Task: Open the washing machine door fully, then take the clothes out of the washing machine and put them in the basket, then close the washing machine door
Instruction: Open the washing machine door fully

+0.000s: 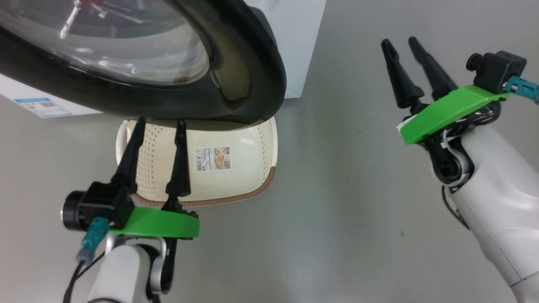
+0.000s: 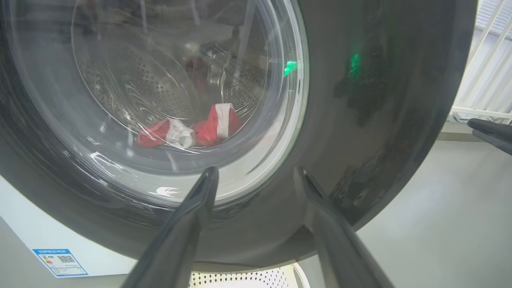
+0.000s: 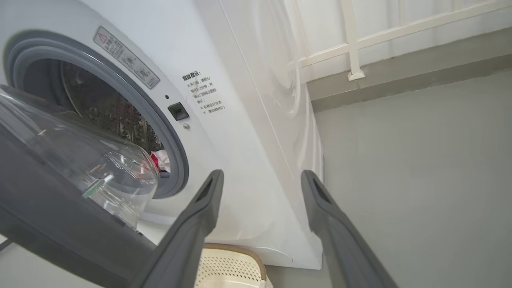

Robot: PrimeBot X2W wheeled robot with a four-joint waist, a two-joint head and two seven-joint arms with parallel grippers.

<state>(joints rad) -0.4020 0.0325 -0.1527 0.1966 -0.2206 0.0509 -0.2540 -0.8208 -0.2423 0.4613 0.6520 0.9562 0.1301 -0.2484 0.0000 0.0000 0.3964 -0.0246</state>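
Door [image 1: 248,63] is ajar, not fully open: the right wrist view shows a gap between it and the seal [image 3: 176,160]. I read the step in hand as finishing the swing.

Clothes [image 2: 216,126] lie behind the door, seen through its glass [image 1: 126,42], low in the drum [image 2: 160,88]. Washer [image 3: 248,140] is behind the door. Basket [image 1: 263,147] is directly below the door, part hidden under its lower rim.

Left gripper [image 1: 161,121]: fingers spread wide, holding nothing, tips just under the door's lower rim. Right gripper [image 1: 399,41]: fingers apart, holding nothing, well off the door's free edge, over bare floor [image 1: 358,210].

How I'd do it:
- Latch socket [image 3: 178,111] is on the free-edge side, so the hinge is opposite. Push along that arc, not straight out.
- Get one finger behind the free edge and press on the rim's inner face.
- Stay off the glass: it's bulged and smooth, so a finger would likely skate.
- The rim is glossy black and probably slick too, so go slow and use a flat finger side rather than the tip.
- Keep the left wrist from dropping into the basket below the door.

Materials:
- Drum: perforated steel.
- Seal: grey rubber.
- Clothes: soft red with white panels, crumpled.
- Basket: cream perforated plastic, rounded rectangle, brown woven-look rim, sticker [image 1: 212,158] on its floor, looks light and easy to knock.
- Floor: smooth grey.
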